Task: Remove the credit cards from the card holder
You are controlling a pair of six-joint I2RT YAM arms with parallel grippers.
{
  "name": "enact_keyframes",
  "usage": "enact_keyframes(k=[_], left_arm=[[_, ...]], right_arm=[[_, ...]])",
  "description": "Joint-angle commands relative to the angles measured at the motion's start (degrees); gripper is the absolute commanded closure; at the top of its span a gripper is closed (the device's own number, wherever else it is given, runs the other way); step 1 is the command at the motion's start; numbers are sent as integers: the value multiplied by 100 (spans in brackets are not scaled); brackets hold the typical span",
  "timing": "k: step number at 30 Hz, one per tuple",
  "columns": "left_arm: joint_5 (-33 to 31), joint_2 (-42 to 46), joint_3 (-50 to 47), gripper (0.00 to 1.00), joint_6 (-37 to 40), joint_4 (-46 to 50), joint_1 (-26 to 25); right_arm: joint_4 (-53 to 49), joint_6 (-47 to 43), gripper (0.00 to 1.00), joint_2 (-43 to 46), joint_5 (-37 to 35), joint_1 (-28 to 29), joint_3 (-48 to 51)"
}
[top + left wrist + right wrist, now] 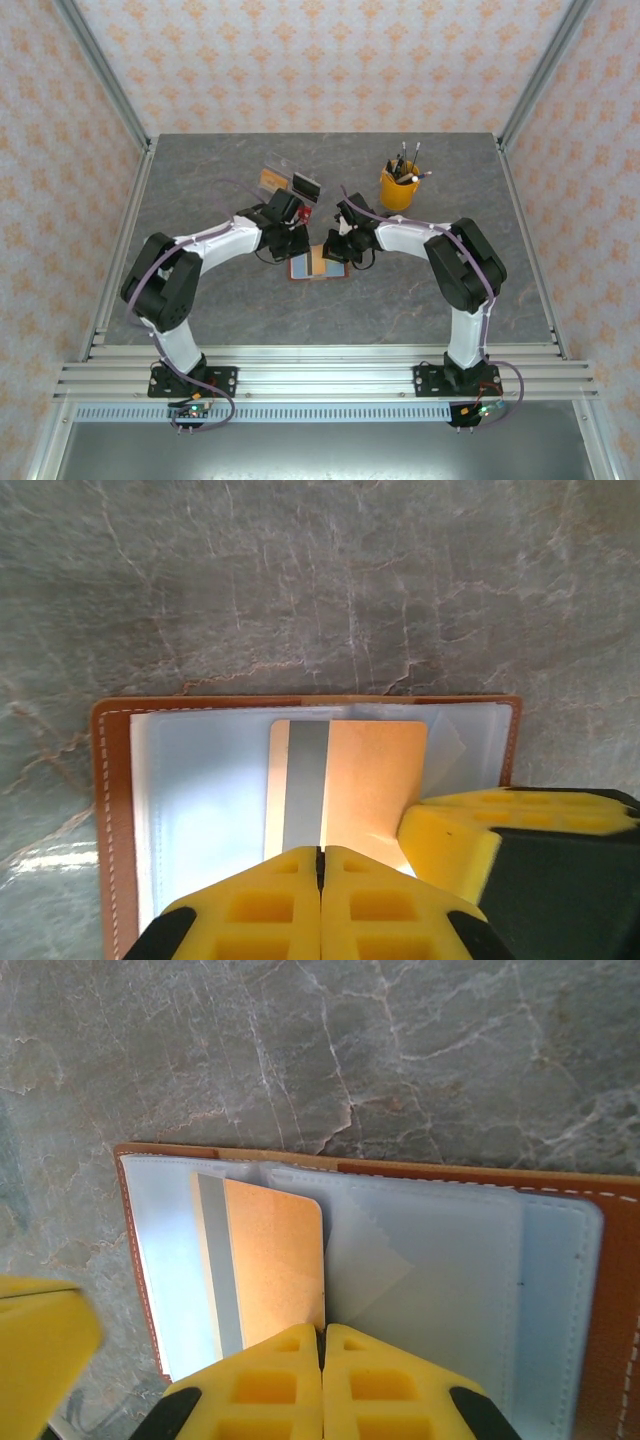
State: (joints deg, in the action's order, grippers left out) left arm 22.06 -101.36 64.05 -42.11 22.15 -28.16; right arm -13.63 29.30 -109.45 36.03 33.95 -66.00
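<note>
The card holder (318, 266) lies open and flat on the grey table, reddish-brown leather (110, 800) round pale blue-grey pockets (450, 1280). An orange credit card (372, 780) with a grey stripe sticks partly out of a pocket, lying flat; it shows again in the right wrist view (272, 1260). My left gripper (320, 854) is shut, its tips just above the card's near edge. My right gripper (322, 1334) is shut too, tips at the card's corner beside a clear sleeve flap (370, 1260). Both grippers (298, 243) (341, 248) meet over the holder. A black card is visible in the clear stand.
A clear acrylic stand (290, 181) with cards stands just behind the left gripper. A yellow cup (399, 187) of pens stands at the back right. Bare grey marble-patterned table (200, 180) surrounds the holder.
</note>
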Motion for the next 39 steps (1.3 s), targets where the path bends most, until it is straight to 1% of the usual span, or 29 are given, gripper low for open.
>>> enact_keyframes(k=[1, 6, 11, 17, 28, 30, 34, 36, 39], left_arm=[[53, -236, 91, 94, -52, -66, -79], [-139, -425, 116, 96, -26, 159, -79], [-408, -529, 80, 97, 1, 377, -83], [-422, -586, -67, 98, -60, 318, -81], [-422, -557, -135, 98, -96, 272, -82], [-402, -547, -130, 98, -96, 268, -78], [-239, -467, -109, 96, -62, 224, -6], [-166, -376, -105, 94, -37, 233, 83], [89, -154, -114, 86, 106, 152, 196]], right_arm=[[-13, -108, 93, -153, 22, -29, -71], [52, -82, 92, -179, 155, -46, -80], [348, 115, 88, -118, 579, -72, -71], [614, 285, 83, -98, 802, -73, -54], [1046, 564, 82, -309, 979, -78, 53], [1033, 543, 83, -311, 963, -81, 52], [726, 275, 92, -237, 858, -141, 26], [460, 34, 95, -110, 718, -222, 8], [122, -276, 98, 134, 734, -373, 31]])
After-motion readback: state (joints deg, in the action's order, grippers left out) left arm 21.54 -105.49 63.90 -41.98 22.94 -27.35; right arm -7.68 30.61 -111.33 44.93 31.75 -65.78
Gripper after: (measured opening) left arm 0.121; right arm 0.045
